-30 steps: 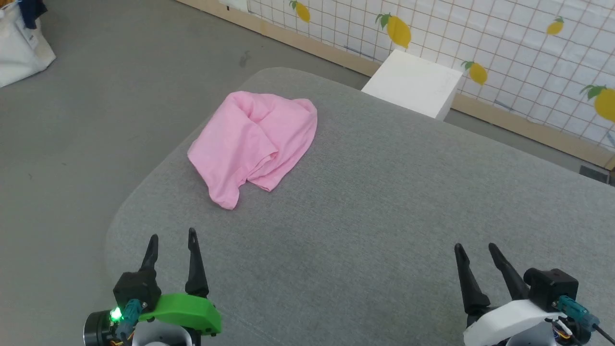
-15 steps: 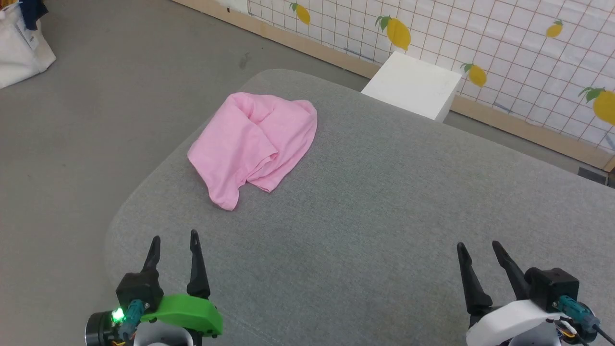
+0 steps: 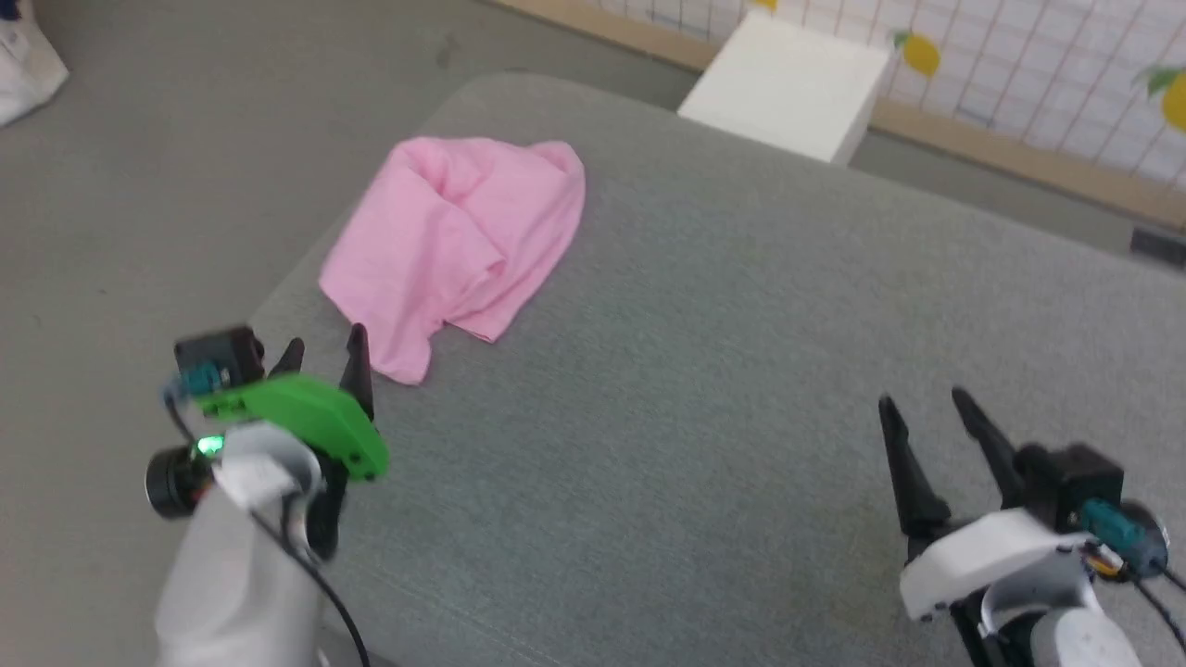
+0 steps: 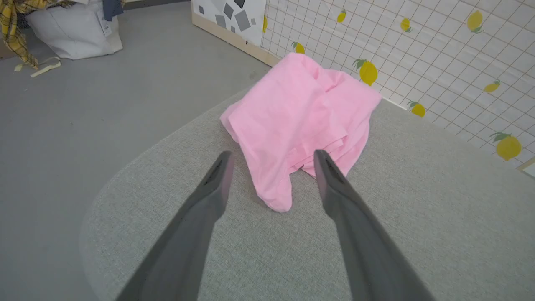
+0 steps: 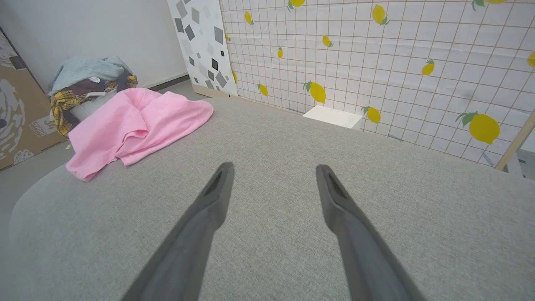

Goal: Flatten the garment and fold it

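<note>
The garment (image 3: 454, 236), a crumpled light pink piece of cloth, lies bunched at the far left of the grey padded table (image 3: 704, 389). My left gripper (image 3: 322, 345) hovers open just short of its near corner, fingers pointing at it and not touching. In the left wrist view the garment (image 4: 299, 121) sits just beyond the open left gripper (image 4: 271, 156), its near corner reaching between the fingers. My right gripper (image 3: 922, 403) stands open over bare table at the lower right, empty. From the right wrist view the garment (image 5: 133, 125) lies far off to the left of the right gripper (image 5: 271, 167).
A white box (image 3: 788, 88) stands on the floor behind the table, against a lemon-patterned wall (image 5: 376, 62). A white bag (image 4: 75, 31) and a pile of clothes (image 5: 83, 81) sit on the grey floor (image 3: 139, 185) to the left. The table's rounded left edge is close to the garment.
My left arm has reached forward toward the garment's near corner. The head camera has tilted, shifting the whole picture. The garment lies as before and the right gripper has barely moved.
</note>
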